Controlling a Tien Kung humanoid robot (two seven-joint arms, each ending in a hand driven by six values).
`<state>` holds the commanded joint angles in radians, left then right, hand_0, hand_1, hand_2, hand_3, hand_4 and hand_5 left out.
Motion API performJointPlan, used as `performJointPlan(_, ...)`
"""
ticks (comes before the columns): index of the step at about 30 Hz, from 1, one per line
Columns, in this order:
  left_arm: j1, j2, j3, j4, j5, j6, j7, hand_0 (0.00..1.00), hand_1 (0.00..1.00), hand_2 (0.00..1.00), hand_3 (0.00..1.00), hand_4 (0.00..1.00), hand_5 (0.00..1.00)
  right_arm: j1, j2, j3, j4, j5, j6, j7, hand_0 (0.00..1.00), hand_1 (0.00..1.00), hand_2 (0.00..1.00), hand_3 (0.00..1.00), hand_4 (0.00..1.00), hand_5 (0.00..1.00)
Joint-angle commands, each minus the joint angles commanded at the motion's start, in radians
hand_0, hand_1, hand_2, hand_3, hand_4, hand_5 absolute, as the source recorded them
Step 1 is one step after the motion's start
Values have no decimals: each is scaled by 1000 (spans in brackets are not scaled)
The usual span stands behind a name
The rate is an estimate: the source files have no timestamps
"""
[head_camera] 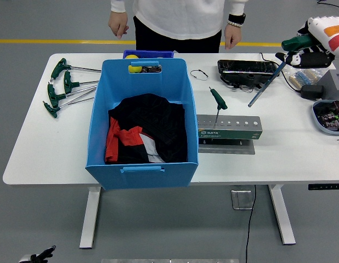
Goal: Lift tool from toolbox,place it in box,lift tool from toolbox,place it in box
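My right hand [304, 52] is shut on the green handle of a T-handle hex key [266, 81]. It holds the tool in the air above the table's right side, with the shaft slanting down to the left, clear of the grey tool holder [230, 127]. One green T-handle key [217, 104] stands upright in the holder's left end. The big blue box [143, 164] sits left of the holder with black and red cloth [145, 134] inside. My left gripper just shows at the bottom-left corner of the view.
Several green T-handle keys [62, 87] lie at the far left of the white table [49, 148]. A black tray [248, 67] and cables lie behind the holder. A parts dish [328, 118] sits at the right edge. A person stands at the far side, hands [232, 38] hanging.
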<state>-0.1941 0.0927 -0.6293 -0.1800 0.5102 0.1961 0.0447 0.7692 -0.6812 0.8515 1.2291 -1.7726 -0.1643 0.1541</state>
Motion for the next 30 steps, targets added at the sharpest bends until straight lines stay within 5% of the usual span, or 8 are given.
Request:
performJointPlan(22,8,-2,-13,0,25,0,4,854,841,819,614,722,548,-51,-11,56,161,33,-89,94,6,2,2,2,652,427)
performJointPlan(30,15,-2,-22,0,44,-1,9,852,840,819,613,722,547,-55,43,26,262,43,-146,123,2,2,2,2,651,416)
